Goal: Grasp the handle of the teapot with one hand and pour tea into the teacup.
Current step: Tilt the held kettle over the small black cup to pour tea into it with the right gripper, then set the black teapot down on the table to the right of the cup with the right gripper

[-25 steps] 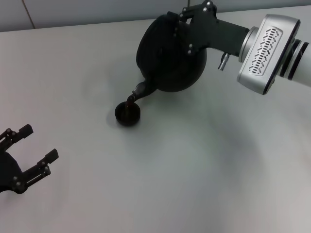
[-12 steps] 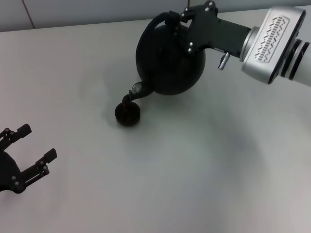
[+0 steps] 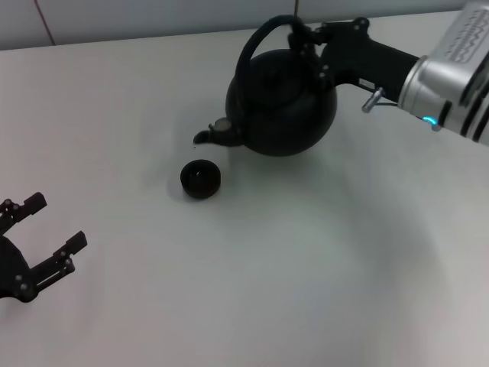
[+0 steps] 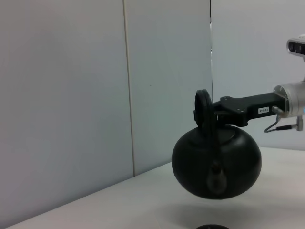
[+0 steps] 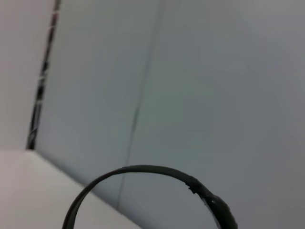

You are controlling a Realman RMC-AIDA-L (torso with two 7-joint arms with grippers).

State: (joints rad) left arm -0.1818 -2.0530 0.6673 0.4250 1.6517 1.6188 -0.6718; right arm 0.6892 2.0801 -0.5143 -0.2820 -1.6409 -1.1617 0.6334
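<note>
The round black teapot [image 3: 284,103] hangs nearly level above the table, its silvery-tipped spout [image 3: 216,134] pointing toward the robot's left. My right gripper [image 3: 313,40] is shut on the arched black handle [image 3: 256,44] at its right end. The left wrist view shows the teapot [image 4: 217,162] held in the air with the handle [image 4: 204,107] upright and the right gripper [image 4: 212,112] clamped on it. The right wrist view shows only the handle's arc [image 5: 143,172]. The tiny black teacup [image 3: 200,178] stands on the table just below and in front of the spout. My left gripper [image 3: 42,233] is open and empty at the near left.
The table [image 3: 306,267] is plain white. A pale wall [image 4: 71,95] stands behind it. The teacup's rim [image 4: 212,226] peeks in at the edge of the left wrist view.
The teapot has tipped back from its pouring tilt to nearly level and moved slightly right. Its spout has lifted away from the teacup. The left gripper has stayed put.
</note>
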